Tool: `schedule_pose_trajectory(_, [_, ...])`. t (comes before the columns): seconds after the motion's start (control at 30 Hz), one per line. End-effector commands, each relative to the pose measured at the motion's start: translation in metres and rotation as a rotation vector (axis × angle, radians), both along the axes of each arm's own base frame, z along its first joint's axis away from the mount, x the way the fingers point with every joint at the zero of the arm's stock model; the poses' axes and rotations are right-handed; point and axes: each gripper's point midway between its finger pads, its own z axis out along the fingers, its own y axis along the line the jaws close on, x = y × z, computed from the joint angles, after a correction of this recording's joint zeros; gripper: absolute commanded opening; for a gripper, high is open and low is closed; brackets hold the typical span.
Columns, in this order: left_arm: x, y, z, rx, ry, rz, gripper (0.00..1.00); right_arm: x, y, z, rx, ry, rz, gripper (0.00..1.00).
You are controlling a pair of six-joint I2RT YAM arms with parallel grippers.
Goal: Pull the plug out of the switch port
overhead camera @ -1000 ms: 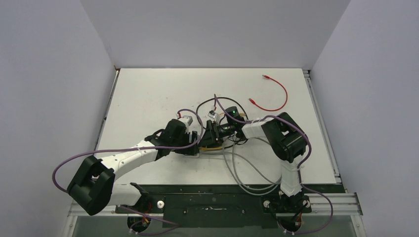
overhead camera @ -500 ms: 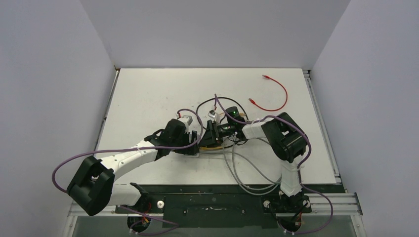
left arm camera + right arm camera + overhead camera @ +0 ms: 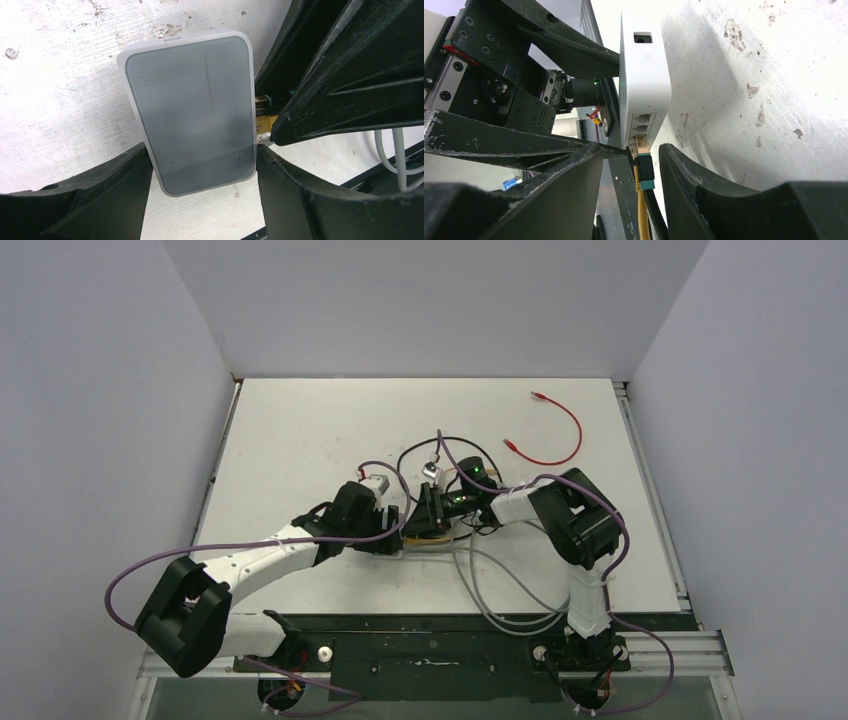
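The switch [image 3: 192, 110], a flat pale grey box, is held up above the white table. My left gripper [image 3: 200, 149] is shut on it, with one finger [image 3: 100, 195] on each long side. In the right wrist view the switch [image 3: 644, 85] shows edge-on. A plug [image 3: 644, 167] with a gold tip, black body and teal band sits at one of its sockets, on a black cable, with a yellow cable beside it. My right gripper [image 3: 631, 150] is open and straddles the plug with gaps on both sides. In the top view both grippers [image 3: 415, 525] meet at mid-table and hide the switch.
A red cable [image 3: 555, 430] lies at the back right. Grey cables [image 3: 490, 590] loop towards the near edge. A black cable [image 3: 420, 452] loops just behind the grippers. Walls stand close on the left, right and back.
My right wrist has shifted very slightly. The left arm and the switch have not moved.
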Motion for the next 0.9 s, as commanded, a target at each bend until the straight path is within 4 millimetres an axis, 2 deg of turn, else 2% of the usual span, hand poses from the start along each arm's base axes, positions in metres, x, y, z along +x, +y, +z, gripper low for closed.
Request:
schedule_pose_trajectory(0.0, [0.012,-0.01,0.021,-0.066,-0.066,-0.002,0.37,0.002,0.003,0.014,0.062,-0.067,0.026,0.44])
schedule_pose_trajectory(0.23, [0.013,-0.01,0.021,-0.065,-0.065,0.001,0.37,-0.001,0.003,0.014,0.064,-0.065,0.033,0.36])
schedule_pose_trajectory(0.4, [0.013,-0.01,0.021,-0.064,-0.064,0.001,0.37,-0.001,0.002,0.016,0.075,-0.072,0.032,0.21])
schedule_pose_trajectory(0.53, [0.013,-0.011,0.021,-0.065,-0.064,0.003,0.37,-0.003,0.001,0.014,0.065,-0.069,0.031,0.15])
schedule_pose_trajectory(0.73, [0.013,-0.011,0.02,-0.064,-0.062,0.001,0.37,0.0,-0.002,-0.003,-0.023,-0.071,0.032,0.06])
schedule_pose_trajectory(0.87, [0.013,-0.01,0.021,-0.063,-0.063,0.004,0.37,0.002,-0.01,-0.022,-0.139,-0.074,0.043,0.05])
